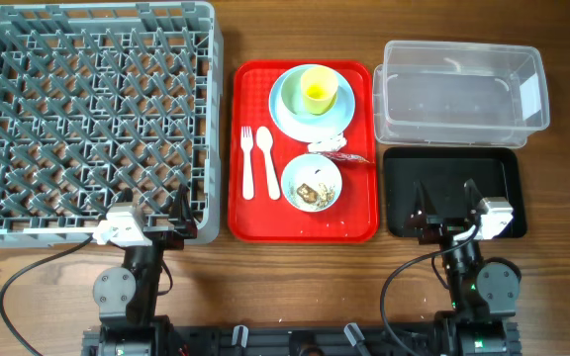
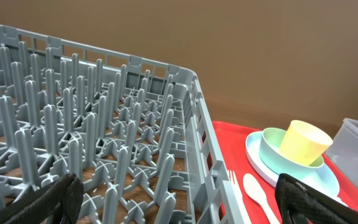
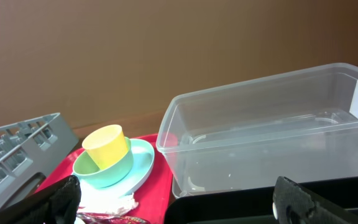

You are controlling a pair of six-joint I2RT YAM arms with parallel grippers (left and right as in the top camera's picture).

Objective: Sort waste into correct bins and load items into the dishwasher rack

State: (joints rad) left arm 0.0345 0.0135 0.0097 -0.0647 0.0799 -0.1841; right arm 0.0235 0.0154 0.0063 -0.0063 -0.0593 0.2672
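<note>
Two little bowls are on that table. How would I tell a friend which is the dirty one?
Find the red tray in the middle, between the grey rack and the clear tub. On its robot-side half, just right of the white fork and spoon, a bowl sits alone. Unlike the other bowl, nested under the yellow cup, it holds beige food scraps.

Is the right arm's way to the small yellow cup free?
Probably yes: the small yellow cup stands uncovered in a mint-green bowl, approachable from above; the open right gripper hovers over the nearby shallow black tray.
</note>
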